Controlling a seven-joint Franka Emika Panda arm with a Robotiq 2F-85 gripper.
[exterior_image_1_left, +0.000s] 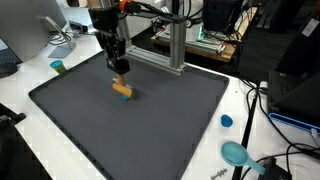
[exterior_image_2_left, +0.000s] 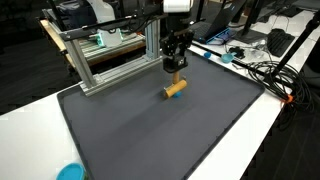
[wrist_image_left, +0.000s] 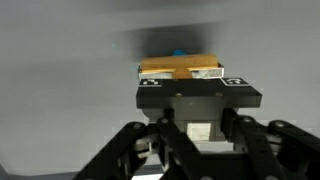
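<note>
The gripper is hanging over the mat, its jaws pinching a T-shaped wooden piece by its stem. In the wrist view the piece's crossbar is sitting beyond the fingertips, with something blue showing behind it. The piece is staying near the mat's edge that runs beside the metal frame. It is well apart from the blue cap, which is lying on the tabletop.

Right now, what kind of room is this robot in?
Probably a lab or workshop: metal frame, tangled cables, a gray work mat, and a gripper holding a T-shaped wooden piece.
</note>
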